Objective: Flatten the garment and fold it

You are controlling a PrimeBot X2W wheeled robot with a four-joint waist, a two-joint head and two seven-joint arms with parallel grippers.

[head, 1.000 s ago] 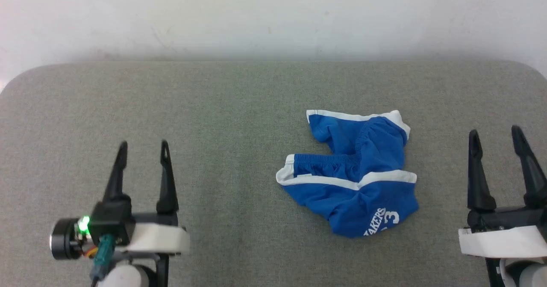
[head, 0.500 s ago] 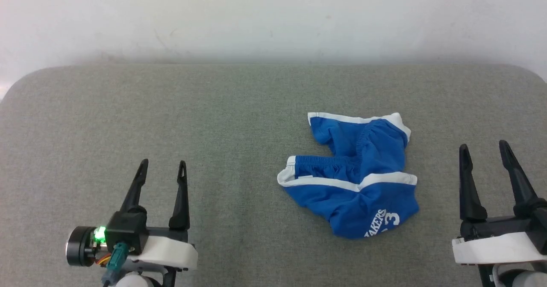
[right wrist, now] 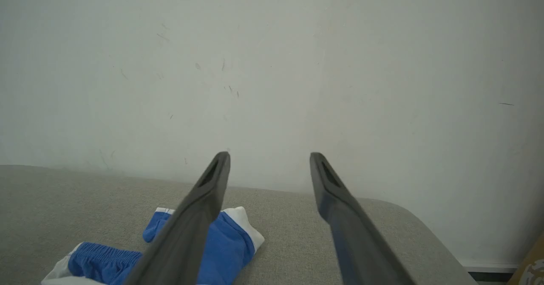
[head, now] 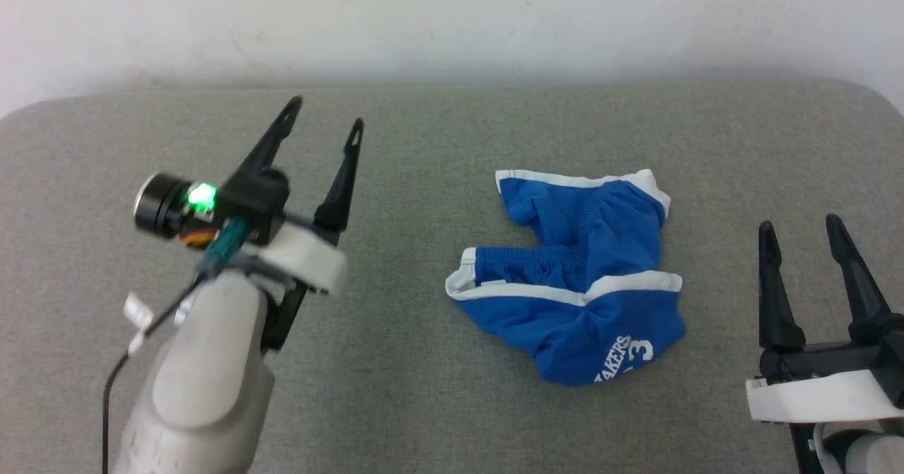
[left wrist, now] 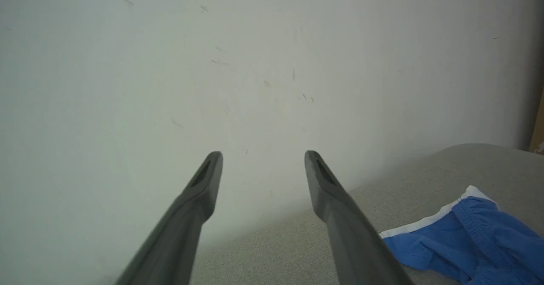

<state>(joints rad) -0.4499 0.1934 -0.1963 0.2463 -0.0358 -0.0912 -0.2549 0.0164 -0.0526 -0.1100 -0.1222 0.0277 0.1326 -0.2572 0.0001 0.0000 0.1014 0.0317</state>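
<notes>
1. Rising behind the garment, a pale, scuffed wall closes off the far side of the scene.
2. A grey fabric-covered table lies under the garment, with much more bare surface on the garment's left than on its right.
3. The garment is a crumpled pair of bright blue shorts with white trim bands, lying in loose folds and not flat. Its gathered waistband runs across its middle. White lettering and a number sit on the fold nearest the robot. Nothing touches the garment.
4. A pale left forearm slants up well to the garment's left.
5. The left gripper is well apart from the garment, on its left, with the fingers angled toward the wall. Its jaws are spread wide and hold nothing. In the left wrist view the same wide gap shows at the gripper, with the garment's white-edged corner off to the lower right.
6. The right gripper stands near the garment's right edge without touching it. Its jaws are also spread and empty. In the right wrist view the gripper has one finger crossing in front of the garment.
7. A green light glows on the left wrist housing, and a thin dark cable trails below it, both far to the garment's left.
</notes>
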